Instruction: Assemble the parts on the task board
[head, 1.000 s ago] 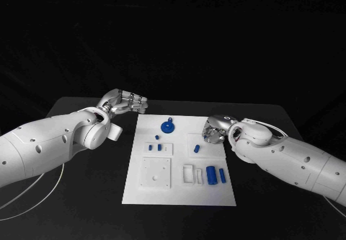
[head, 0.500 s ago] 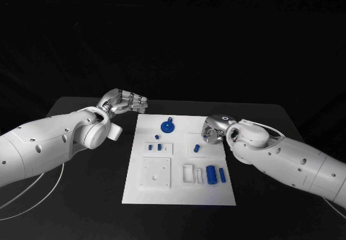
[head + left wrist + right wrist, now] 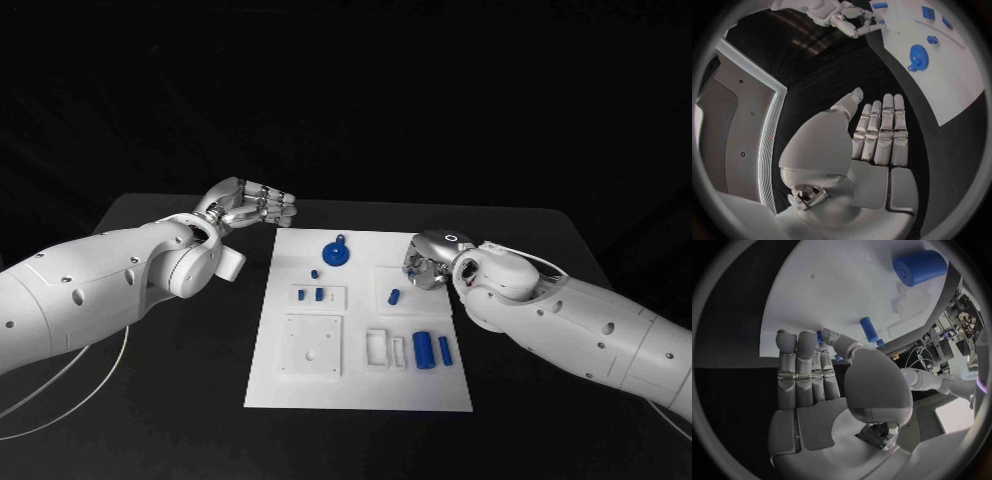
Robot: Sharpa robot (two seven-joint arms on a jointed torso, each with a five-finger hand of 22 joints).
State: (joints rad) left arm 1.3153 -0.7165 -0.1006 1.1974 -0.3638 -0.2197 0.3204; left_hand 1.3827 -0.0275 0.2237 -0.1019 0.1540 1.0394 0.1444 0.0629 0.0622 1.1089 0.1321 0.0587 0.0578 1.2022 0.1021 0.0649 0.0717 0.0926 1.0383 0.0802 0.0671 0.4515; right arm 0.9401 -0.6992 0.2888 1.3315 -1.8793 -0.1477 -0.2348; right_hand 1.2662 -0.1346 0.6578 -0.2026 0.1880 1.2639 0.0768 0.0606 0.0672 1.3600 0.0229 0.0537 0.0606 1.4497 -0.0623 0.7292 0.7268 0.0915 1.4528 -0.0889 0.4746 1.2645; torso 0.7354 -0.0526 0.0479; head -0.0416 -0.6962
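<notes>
The flat, matte white rectangular task board (image 3: pixel 361 375) lies in the middle of the black table (image 3: pixel 173 400), long axis running away from the robot. On its far end lies one blue toothed gear wheel (image 3: pixel 335 254), flat, with a small tab pointing away from the robot. Nearer are four small blue pegs: one (image 3: pixel 315 273) alone, two (image 3: pixel 309 295) side by side in a shallow recessed block, one (image 3: pixel 394 296) in a second block on the right. At the near right lie one thick smooth blue cylinder (image 3: pixel 423 350) and one thinner blue pin (image 3: pixel 446 349), parallel, long axes along the board. A white square plate with small holes (image 3: pixel 313 346) sits near left.

The left silver metal hand (image 3: pixel 254 208) is off the board's far left corner, fingers straight and together, holding nothing. The right silver hand (image 3: pixel 428 264) is over the board's right edge, fingers curled in to meet the thumb, holding a small blue part; its fingertips (image 3: pixel 796 340) are near the right-hand peg.
</notes>
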